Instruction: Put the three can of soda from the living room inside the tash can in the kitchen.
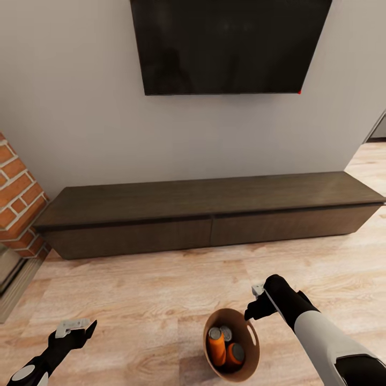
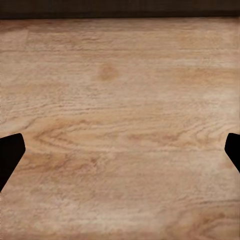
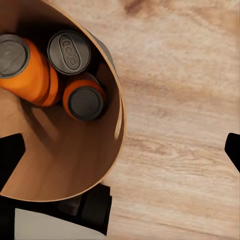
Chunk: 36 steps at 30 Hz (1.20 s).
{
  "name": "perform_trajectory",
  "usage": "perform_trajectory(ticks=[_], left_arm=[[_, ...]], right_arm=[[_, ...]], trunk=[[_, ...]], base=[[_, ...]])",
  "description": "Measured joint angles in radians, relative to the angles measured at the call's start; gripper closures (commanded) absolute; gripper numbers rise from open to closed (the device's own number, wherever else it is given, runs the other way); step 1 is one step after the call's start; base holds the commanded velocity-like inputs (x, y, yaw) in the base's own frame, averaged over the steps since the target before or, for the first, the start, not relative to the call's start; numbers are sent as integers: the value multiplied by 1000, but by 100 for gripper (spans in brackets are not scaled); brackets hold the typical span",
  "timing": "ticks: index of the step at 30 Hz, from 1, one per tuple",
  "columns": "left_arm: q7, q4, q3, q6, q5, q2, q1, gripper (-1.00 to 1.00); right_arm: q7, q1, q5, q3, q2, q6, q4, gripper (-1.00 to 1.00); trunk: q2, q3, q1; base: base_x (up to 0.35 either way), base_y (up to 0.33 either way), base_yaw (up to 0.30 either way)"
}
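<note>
**Three cans sit in the bin on the plank floor**

Before the long dark-wood TV cabinet [image 1: 212, 214], on a light wood plank floor [image 1: 150, 289] with visible grain, stands the tash can [image 1: 252, 343]: round, tapered, smooth coppery-brown inside. Within it lie the three can of soda [image 3: 60, 75], all cylinders with grey metal tops: two orange ones and a third whose ringed lid faces up, its body hidden. They lean together, touching.

Above the cabinet hangs one flat black TV [image 1: 230, 45] on a plain pale wall; red brick [image 1: 16, 198] shows at the left edge.

The right pincer [image 1: 253, 305], on a black-and-white arm bent inward, hovers at the bin's rim with fingers spread wide and holding nothing. The left pincer [image 1: 80, 328] reaches forward low over bare floor, likewise wide and unladen.
</note>
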Motion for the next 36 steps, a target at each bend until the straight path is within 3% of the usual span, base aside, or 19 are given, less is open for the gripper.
perform_trajectory(ticks=[16,25,31,36], left_arm=[[0,0,-2,0,0,0,1,-100],[18,2,-25,0,1,0,0,-100],[49,30,-59,-5,2,0,0,-100],[84,87,-93,-12,3,-2,0,-100]], right_arm=[[3,0,-1,-1,-1,-1,0,-100],[2,15,-2,-1,-2,-2,0,-100],[2,50,-2,-1,-3,-46,1,-100],[0,112,-3,-2,-3,-139,4,-100]], trunk=[[112,50,-61],[175,78,-96],[217,97,-119],[252,113,-138]], base=[[0,0,0],[0,0,0],[0,0,0],[0,0,0]])
